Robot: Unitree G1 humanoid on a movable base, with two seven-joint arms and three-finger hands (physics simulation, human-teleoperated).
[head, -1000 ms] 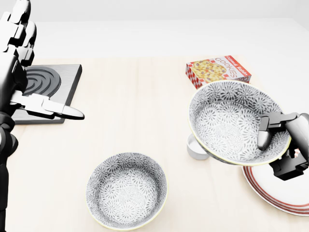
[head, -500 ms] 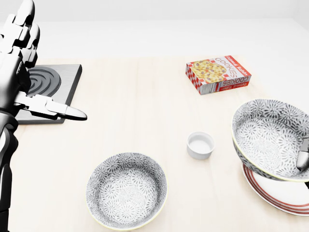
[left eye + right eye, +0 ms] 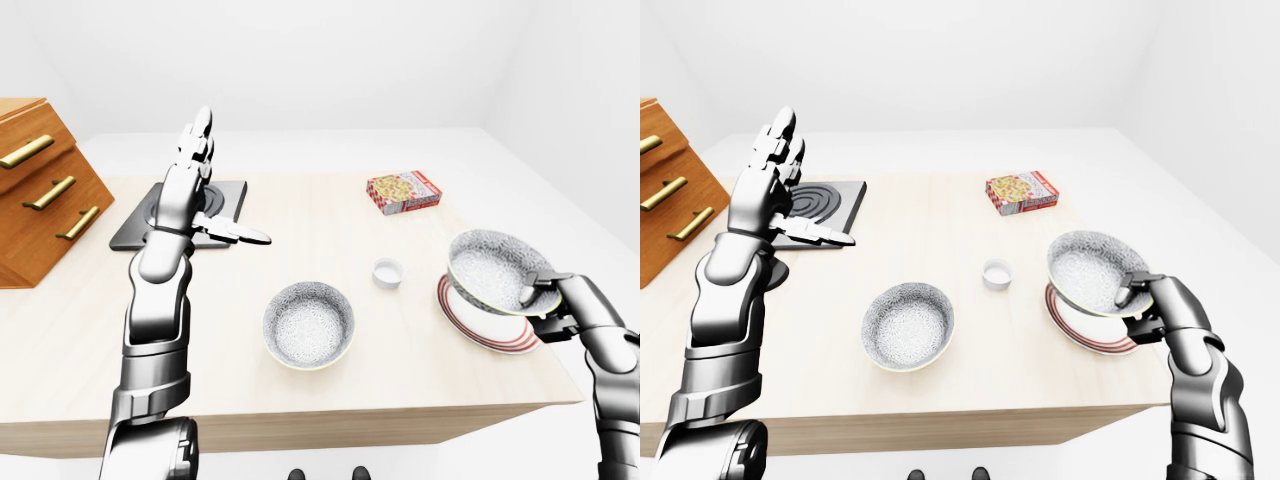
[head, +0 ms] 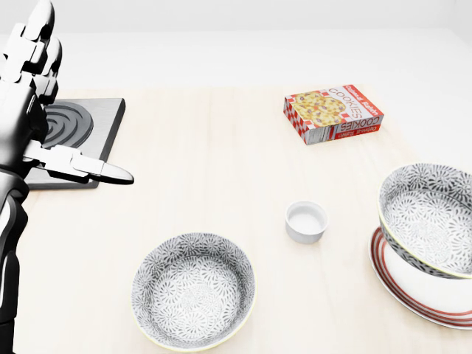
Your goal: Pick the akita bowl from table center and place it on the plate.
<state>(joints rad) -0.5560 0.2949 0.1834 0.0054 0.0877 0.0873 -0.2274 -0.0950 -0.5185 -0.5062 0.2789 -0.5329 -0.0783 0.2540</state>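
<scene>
The akita bowl [image 4: 431,217], grey-patterned with a pale rim, hangs slightly tilted over the red-rimmed plate [image 4: 398,289] at the table's right edge. I cannot tell whether it touches the plate. My right hand [image 3: 545,296] is shut on the bowl's right rim, with the thumb inside; it lies beyond the head view's right edge. My left hand [image 3: 222,185] is raised open over the table's left part, fingers up and thumb out, holding nothing.
A second patterned bowl [image 4: 193,290] sits low in the middle of the table. A small white ramekin [image 4: 306,220] stands left of the plate, a cookie box [image 4: 333,111] above it. A black cooktop [image 4: 92,118] and a wooden drawer chest [image 3: 35,190] are at the left.
My right hand has carried the bowl rightward and down, from above the ramekin to over the plate, and has left the head view. The left hand has barely moved.
</scene>
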